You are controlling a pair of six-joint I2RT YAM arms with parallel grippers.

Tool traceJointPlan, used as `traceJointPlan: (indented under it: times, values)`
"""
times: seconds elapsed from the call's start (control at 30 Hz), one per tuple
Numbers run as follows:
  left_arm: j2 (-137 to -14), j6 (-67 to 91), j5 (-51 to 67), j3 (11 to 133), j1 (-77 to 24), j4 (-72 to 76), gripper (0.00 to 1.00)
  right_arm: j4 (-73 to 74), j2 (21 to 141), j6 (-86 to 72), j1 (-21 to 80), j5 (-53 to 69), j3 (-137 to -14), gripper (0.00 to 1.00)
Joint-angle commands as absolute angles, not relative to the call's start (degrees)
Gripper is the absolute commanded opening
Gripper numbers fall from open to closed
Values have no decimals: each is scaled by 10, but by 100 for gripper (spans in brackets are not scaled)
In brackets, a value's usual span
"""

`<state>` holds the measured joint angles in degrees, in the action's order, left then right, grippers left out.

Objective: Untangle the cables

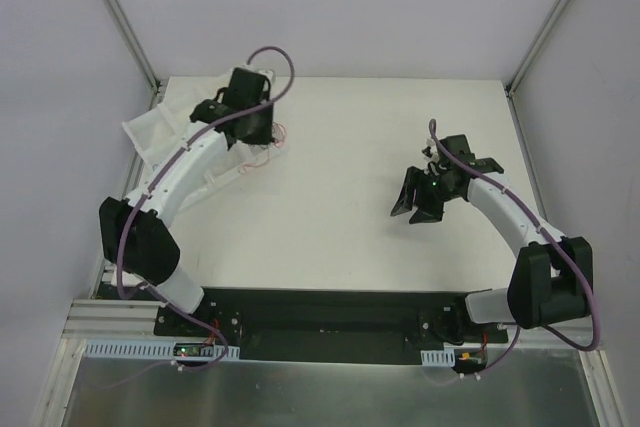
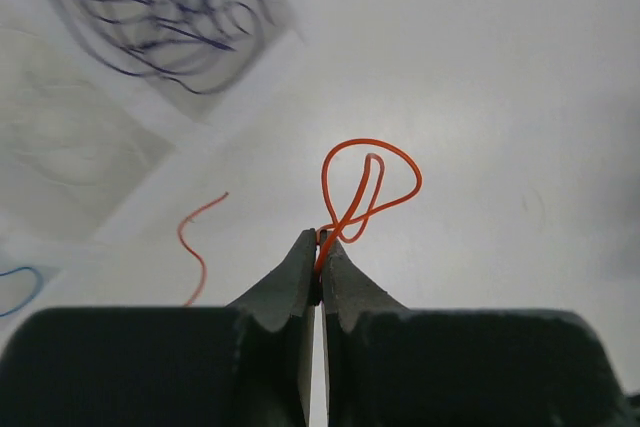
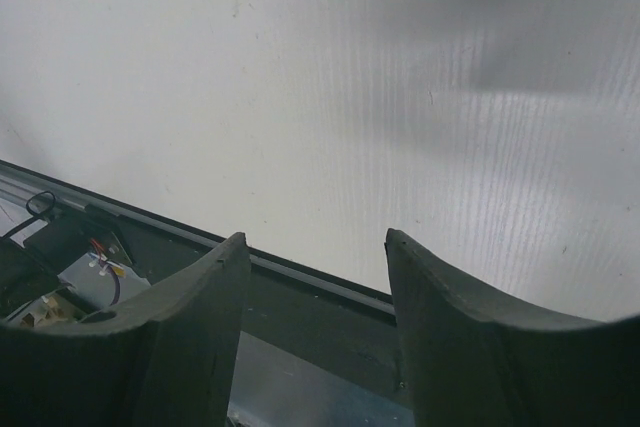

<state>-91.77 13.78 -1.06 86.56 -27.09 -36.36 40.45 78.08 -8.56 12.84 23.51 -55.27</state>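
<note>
In the left wrist view my left gripper (image 2: 320,238) is shut on a thin orange cable (image 2: 372,179), which curls into a double loop just beyond the fingertips. The cable's tail hangs loose to the left. A blurred tangle of dark purple and black cables (image 2: 160,17) rests in a compartment of a white tray at the upper left, and a blue wire (image 2: 22,287) shows at the left edge. My right gripper (image 3: 316,237) is open with nothing between its fingers. It hangs over bare table at the right (image 1: 417,205).
A white divided tray (image 1: 150,137) lies in the far left corner under the left arm (image 1: 200,162). The black base rail (image 1: 320,322) runs along the near edge. Frame posts (image 1: 120,17) and walls close in the table.
</note>
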Motion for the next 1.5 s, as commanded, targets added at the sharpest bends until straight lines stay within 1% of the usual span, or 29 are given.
traceJointPlan:
  times: [0.0, 0.1, 0.27, 0.53, 0.63, 0.8, 0.83, 0.87, 0.9, 0.93, 0.97, 1.07, 1.13, 1.3, 1.47]
  values:
    - [-920, 105, -65, 933, -168, -374, 0, 398, 787, -89, 127, 248, -555, 59]
    - [-946, 129, -45, 989, -81, -368, 0, 402, 788, -88, 127, 246, -557, 59]
    - [-1016, 170, 45, 1073, 16, -331, 0, 411, 798, -83, 127, 240, -570, 59]
    - [-1161, 202, 99, 1247, 83, -319, 0, 436, 823, -73, 125, 227, -597, 59]
    - [-1207, 221, 110, 1273, 99, -312, 0, 440, 824, -73, 123, 222, -602, 59]
    - [-1252, 259, 131, 1272, 124, -299, 0, 450, 819, -72, 120, 211, -609, 59]
    - [-1259, 268, 136, 1267, 127, -297, 0, 452, 818, -72, 120, 209, -609, 59]
    - [-1265, 274, 145, 1266, 132, -296, 2, 453, 817, -72, 120, 209, -608, 59]
    - [-1270, 282, 153, 1263, 134, -297, 10, 453, 817, -73, 120, 209, -610, 59]
    - [-1271, 288, 166, 1256, 137, -296, 13, 453, 819, -73, 120, 210, -610, 59]
    - [-1267, 288, 170, 1248, 138, -297, 19, 453, 820, -74, 120, 211, -612, 59]
    - [-1230, 281, 144, 1190, 138, -296, 37, 452, 824, -76, 120, 214, -615, 59]
    - [-1198, 266, 137, 1154, 138, -294, 43, 450, 824, -77, 120, 218, -618, 59]
    - [-1095, 238, 171, 1032, 136, -290, 48, 443, 821, -77, 121, 224, -613, 59]
    - [-954, 227, 190, 848, 102, -268, 51, 456, 827, -63, 124, 216, -635, 61]
